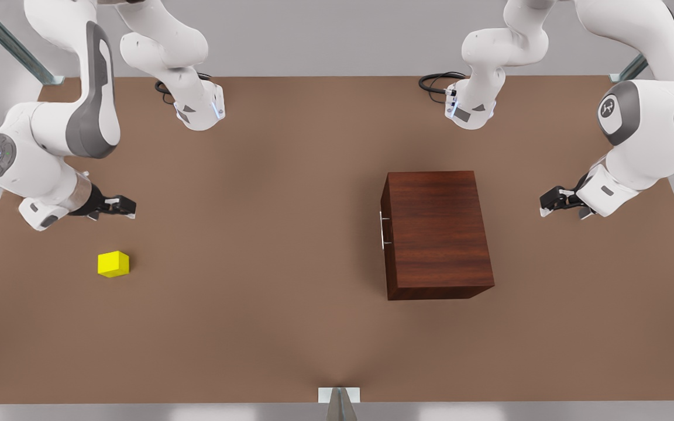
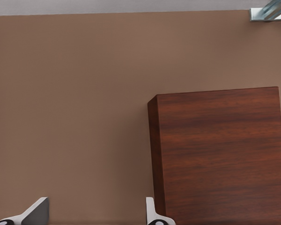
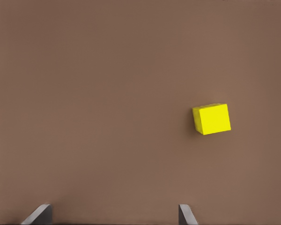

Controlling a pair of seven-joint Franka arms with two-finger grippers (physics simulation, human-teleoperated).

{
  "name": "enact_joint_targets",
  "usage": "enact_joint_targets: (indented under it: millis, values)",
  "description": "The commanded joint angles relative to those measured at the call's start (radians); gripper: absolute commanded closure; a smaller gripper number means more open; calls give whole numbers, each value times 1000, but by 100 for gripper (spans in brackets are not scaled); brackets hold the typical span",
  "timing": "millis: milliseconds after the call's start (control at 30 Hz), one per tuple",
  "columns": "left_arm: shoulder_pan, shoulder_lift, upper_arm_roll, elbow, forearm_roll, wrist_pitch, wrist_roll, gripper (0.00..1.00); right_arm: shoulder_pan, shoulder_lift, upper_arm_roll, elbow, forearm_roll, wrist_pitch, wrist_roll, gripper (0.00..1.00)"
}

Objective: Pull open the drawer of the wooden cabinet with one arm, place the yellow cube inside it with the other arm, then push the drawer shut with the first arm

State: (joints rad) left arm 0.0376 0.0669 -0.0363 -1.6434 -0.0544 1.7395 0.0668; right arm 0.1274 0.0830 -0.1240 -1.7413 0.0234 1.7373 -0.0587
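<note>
Nothing started yet: drawer [image 1: 385, 229] sits flush in the wooden cabinet [image 1: 437, 231], only its thin silver handle [image 1: 383, 230] sticking out of the face that looks toward the front view's left, bar running near-to-far along that face. The yellow cube [image 1: 113, 264] is alone on the bench [image 1: 267, 327], toward the front view's left, well apart from the cabinet. Just beyond it hangs the right end effector [image 1: 128, 207], fingers spread and holding nothing; in the right wrist view the cube [image 3: 211, 119] lies ahead of and off to one side of the fingertips [image 3: 186, 214], bare bench all round, so a short drop toward the near edge should reach it. Left end effector [image 1: 543, 206] is on the cabinet's other side, at the front view's right, also released and empty; the left wrist view has a fingertip [image 2: 151, 212] by the cabinet's [image 2: 222, 154] corner. Key relation: the handle faces away from this arm, so it likely must go over or round the cabinet to hook the bar, then pull toward the front view's left, where there's plenty of open bench. Far back are both arm bases and coiled cables [image 1: 437, 80].
</note>
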Motion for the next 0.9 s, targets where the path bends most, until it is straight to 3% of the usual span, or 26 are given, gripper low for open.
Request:
enact_joint_targets:
  millis: [0,133,200,267,433,633,867]
  values:
    - [-1,-1,0,0,1,0,7,0,-18,0,-2,2,0,-24,34,0]
    - [-77,19,-4,23,1,0,-28,0,-22,0,-3,0,0,-25,36,0]
    - [-174,99,-4,149,24,-80,-155,0,-23,0,-9,0,0,-25,37,0]
    - [-378,171,-4,218,68,-94,-436,0,-23,0,-11,2,0,-25,37,0]
    - [-619,244,-2,214,87,-58,-890,0,-23,6,-13,3,3,-25,39,0]
    - [-717,389,-2,269,117,61,-1279,0,-23,9,-13,3,1,-25,37,0]
    - [-748,478,0,261,208,130,-1317,0,-20,11,-11,12,7,-15,40,0]
